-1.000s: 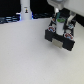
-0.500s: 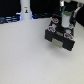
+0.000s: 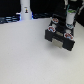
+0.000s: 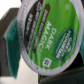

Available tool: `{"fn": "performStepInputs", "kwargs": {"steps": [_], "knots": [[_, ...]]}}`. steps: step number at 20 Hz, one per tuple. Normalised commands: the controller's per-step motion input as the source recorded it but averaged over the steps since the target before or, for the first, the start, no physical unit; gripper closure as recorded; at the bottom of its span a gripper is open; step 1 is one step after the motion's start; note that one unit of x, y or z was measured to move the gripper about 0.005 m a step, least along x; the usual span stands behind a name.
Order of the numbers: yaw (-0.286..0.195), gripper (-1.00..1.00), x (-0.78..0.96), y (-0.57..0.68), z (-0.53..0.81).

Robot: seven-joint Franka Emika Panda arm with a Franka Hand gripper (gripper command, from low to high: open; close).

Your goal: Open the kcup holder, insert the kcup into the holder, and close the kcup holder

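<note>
The kcup holder [image 3: 59,38] is a black box with a grey handle on its front, standing at the exterior view's right. The picture is too blurred to tell if its tray is out. My gripper [image 3: 69,22] hangs right above the holder's far right part. In the wrist view the kcup [image 4: 49,36] fills the picture: a round pod with a green and white lid that reads "Dark Magic". It sits tilted between my fingers, and one teal finger pad [image 4: 11,49] presses its side. The gripper is shut on it.
Other pods with reddish and white tops [image 3: 54,23] sit on top of the holder. A white bottle-like object [image 3: 26,9] stands at the back, in the exterior view's left. The pale table [image 3: 25,55] spreads out in front of the holder.
My arm has shifted a little toward the exterior view's right, above the holder. The holder itself has not moved.
</note>
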Motion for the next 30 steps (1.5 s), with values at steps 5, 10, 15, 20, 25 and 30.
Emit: {"fn": "performStepInputs", "kwargs": {"steps": [5,10,15,20,25,30], "knots": [[0.083,1.00,-0.33,0.21,-0.05],[0.000,1.00,-0.04,-0.32,0.00],[0.000,1.00,-0.15,-0.52,0.00],[0.000,1.00,-0.19,-0.45,-0.06],[0.000,1.00,-0.21,-0.43,-0.18],[0.000,1.00,-0.24,-0.39,-0.19]]}}
